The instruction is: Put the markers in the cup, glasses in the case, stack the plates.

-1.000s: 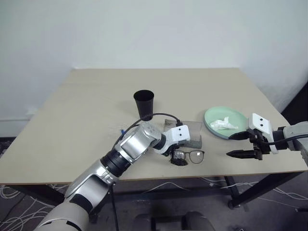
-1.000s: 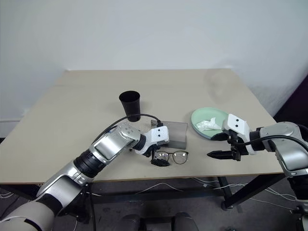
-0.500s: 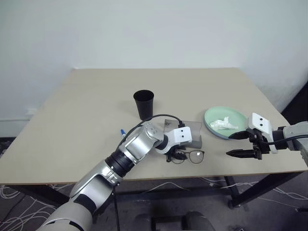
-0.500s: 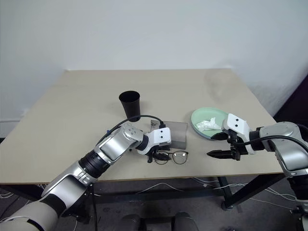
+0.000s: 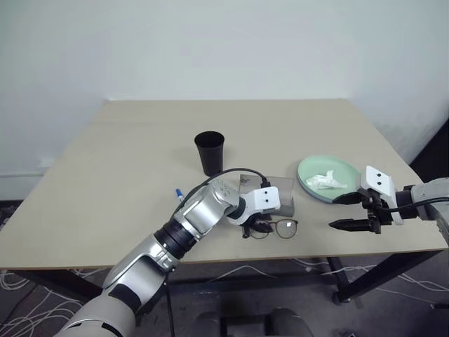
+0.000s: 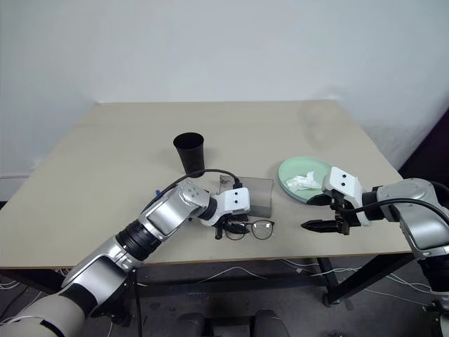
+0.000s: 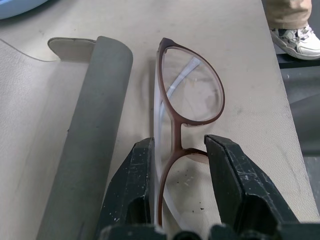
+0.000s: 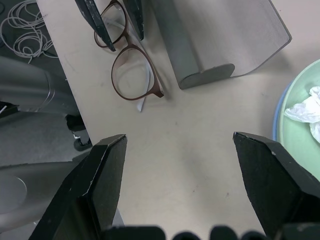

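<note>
A: Since a second ago, what has changed?

B: Only the left end effector [image 7: 174,150]. Its two black fingers have drawn in from a wide spread and now sit either side of the glasses [image 5: 276,227] at the bridge, still closing on the thin brown frame. Nothing else on the tabletop [image 5: 126,154] has shifted.

A: Go on, from the left edge across.

B: A blue marker [image 5: 179,192] tip pokes out from behind the left forearm, nearer the front edge than the back. Beyond it, about mid-tabletop, the black cup [image 5: 210,152] stands upright. Right of the left wrist lies the grey case [image 5: 279,194], and the glasses lie on the surface just in front of it, close to the front edge; the lens outside the fingers is still flat on the tabletop.

A: And toward the right edge?

B: The green plate [image 5: 329,178] sits there with a crumpled white tissue [image 5: 326,181] on it. In the right wrist view a thin blue rim [image 8: 276,114] shows under the green one, so the blue plate lies beneath. The right end effector [image 5: 347,211] hovers just in front of the plates, near the front right corner, its fingers well apart and holding nothing.
</note>
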You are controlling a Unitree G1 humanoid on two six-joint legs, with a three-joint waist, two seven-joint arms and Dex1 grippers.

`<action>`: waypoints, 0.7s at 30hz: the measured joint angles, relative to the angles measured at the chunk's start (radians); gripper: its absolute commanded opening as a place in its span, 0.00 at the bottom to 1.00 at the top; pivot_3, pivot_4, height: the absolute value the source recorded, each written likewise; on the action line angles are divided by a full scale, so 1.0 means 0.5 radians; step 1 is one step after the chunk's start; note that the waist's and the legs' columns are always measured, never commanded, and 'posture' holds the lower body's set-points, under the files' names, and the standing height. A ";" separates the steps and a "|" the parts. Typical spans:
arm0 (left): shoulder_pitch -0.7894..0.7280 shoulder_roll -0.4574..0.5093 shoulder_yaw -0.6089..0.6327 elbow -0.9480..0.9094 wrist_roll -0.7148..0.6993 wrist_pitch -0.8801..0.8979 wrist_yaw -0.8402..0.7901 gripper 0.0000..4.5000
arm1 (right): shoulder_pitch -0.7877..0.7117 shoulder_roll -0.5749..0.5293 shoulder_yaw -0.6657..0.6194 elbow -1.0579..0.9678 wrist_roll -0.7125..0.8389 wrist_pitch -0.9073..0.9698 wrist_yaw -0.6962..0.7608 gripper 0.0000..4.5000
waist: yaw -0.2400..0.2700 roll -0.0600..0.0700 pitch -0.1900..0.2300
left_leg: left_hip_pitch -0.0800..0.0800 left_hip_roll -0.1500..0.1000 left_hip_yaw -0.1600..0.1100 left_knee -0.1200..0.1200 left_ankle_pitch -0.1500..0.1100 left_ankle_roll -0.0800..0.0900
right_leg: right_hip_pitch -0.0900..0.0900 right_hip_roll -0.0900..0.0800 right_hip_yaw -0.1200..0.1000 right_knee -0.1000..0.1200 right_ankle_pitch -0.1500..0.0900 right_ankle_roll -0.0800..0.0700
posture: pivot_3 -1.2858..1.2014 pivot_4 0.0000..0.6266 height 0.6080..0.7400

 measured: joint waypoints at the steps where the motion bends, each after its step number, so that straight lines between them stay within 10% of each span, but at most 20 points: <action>1: 0.002 -0.002 0.000 -0.003 0.002 -0.007 0.000 0.23 | -0.001 0.000 0.001 0.000 0.000 0.000 -0.001 0.82 | 0.000 0.000 0.000 | 0.000 0.000 0.000 0.000 0.000 0.000 | 0.000 0.000 0.000 0.000 0.000 0.000 | 0.52 0.00 1.00; 4: 0.001 -0.004 0.014 -0.036 0.004 -0.037 -0.006 0.01 | -0.003 0.000 0.004 0.000 0.000 0.000 -0.004 0.82 | 0.000 0.000 0.000 | 0.001 0.000 0.000 0.000 0.000 0.000 | 0.001 0.000 0.000 0.000 0.000 0.000 | 0.52 0.00 1.00; 21: -0.035 0.059 0.081 -0.063 -0.070 -0.077 -0.214 0.00 | -0.050 0.005 0.056 0.048 -0.003 -0.029 -0.031 0.82 | 0.000 0.000 0.000 | -0.001 0.000 0.000 0.000 0.000 0.000 | 0.000 0.000 -0.001 0.000 0.000 0.000 | 0.52 0.00 1.00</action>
